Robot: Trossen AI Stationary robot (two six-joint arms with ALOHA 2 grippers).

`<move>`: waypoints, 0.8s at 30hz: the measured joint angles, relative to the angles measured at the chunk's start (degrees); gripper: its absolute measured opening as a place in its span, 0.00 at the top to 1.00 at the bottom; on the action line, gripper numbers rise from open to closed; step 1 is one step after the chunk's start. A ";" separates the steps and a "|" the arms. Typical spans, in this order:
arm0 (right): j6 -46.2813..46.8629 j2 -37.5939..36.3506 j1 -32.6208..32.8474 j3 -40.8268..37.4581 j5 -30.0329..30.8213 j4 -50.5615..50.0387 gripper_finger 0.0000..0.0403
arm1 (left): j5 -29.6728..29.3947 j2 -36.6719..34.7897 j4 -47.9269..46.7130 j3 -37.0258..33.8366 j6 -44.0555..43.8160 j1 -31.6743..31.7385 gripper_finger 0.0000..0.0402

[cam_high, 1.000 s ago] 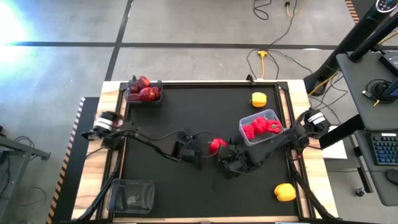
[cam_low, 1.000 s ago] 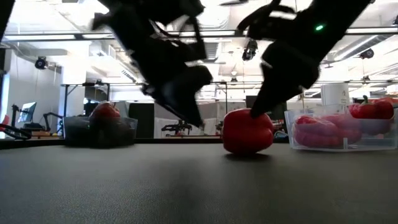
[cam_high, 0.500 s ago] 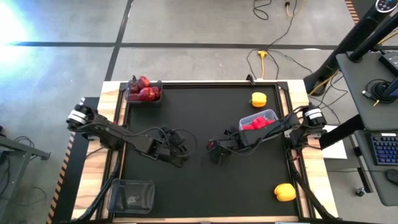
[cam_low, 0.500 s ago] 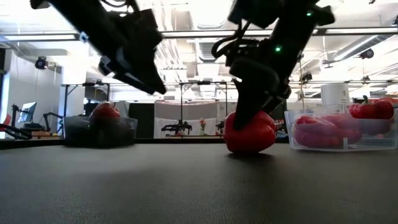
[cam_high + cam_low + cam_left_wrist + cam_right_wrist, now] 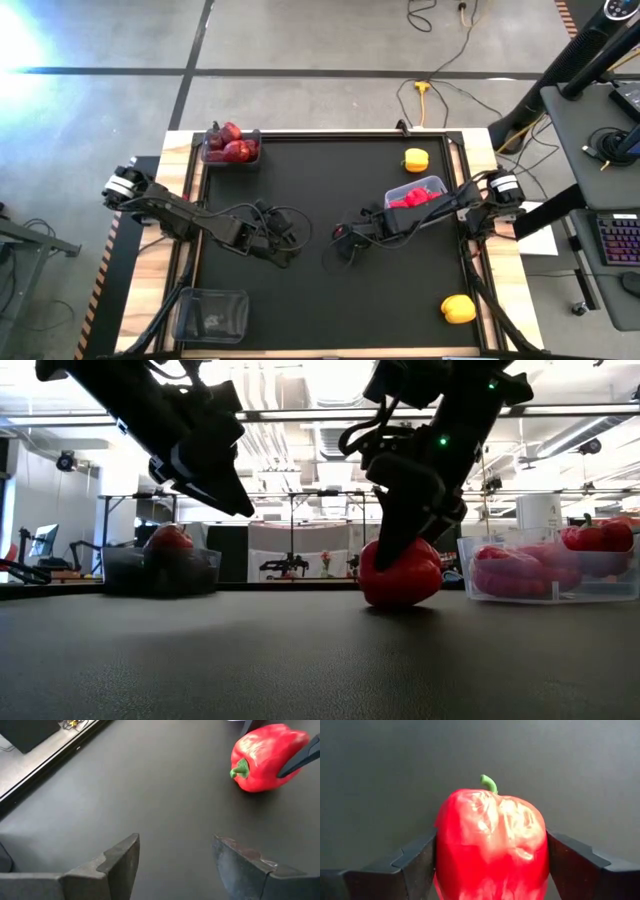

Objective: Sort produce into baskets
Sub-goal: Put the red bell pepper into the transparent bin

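Observation:
A red bell pepper lies on the black table near its middle, its green stem pointing away from my right wrist. My right gripper stands over it with a finger on each side. In the low view the pepper rests on the table under that gripper. My left gripper hangs open and empty above the table, to the pepper's left. A clear basket of red peppers sits behind my right arm. A basket of dark maroon fruit stands at the far left. My right gripper pinches the red pepper between its two fingers, one on each of the two opposite sides of the body. The fingers slant down at it from above and from the table's right. The pepper's underside rests on the table.
An empty greyish basket stands at the near left corner. One yellow pepper lies at the far right, another at the near right. Bare black table lies between the arms and the near edge.
My left gripper has drawn back from the red pepper toward the table's left edge and risen. My right gripper has swung toward the table's left and turned, coming over the pepper, so that its fingers now stand on both sides of it. The pepper has stayed on the table.

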 joint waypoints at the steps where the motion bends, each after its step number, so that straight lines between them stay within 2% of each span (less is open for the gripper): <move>1: 0.02 -0.37 0.02 -0.04 -0.06 -0.13 0.24 | 0.02 0.00 -0.01 0.00 0.02 0.00 0.43; 3: 0.05 -1.31 0.03 0.17 -0.36 -1.45 0.25 | 0.07 0.00 -0.19 0.00 0.02 0.00 0.43; 6: 0.20 -4.66 0.46 1.74 -0.23 -9.99 0.24 | 0.13 0.00 -0.58 0.02 0.02 0.00 0.43; 10: 3.11 -12.26 1.57 4.30 7.59 -23.21 0.24 | 0.15 -0.01 -1.39 0.02 0.02 0.00 0.43; 16: 17.12 -23.04 2.08 1.99 15.93 -42.64 0.23 | 0.10 0.10 -1.82 0.04 0.02 0.02 0.43; 20: 22.57 -28.22 2.05 -3.74 18.48 -44.54 0.22 | -0.34 0.13 -1.75 0.04 0.02 0.04 0.43; 24: 24.11 -30.82 2.05 -9.62 18.72 -40.47 0.17 | -0.35 0.13 -1.51 0.04 -0.33 0.05 0.43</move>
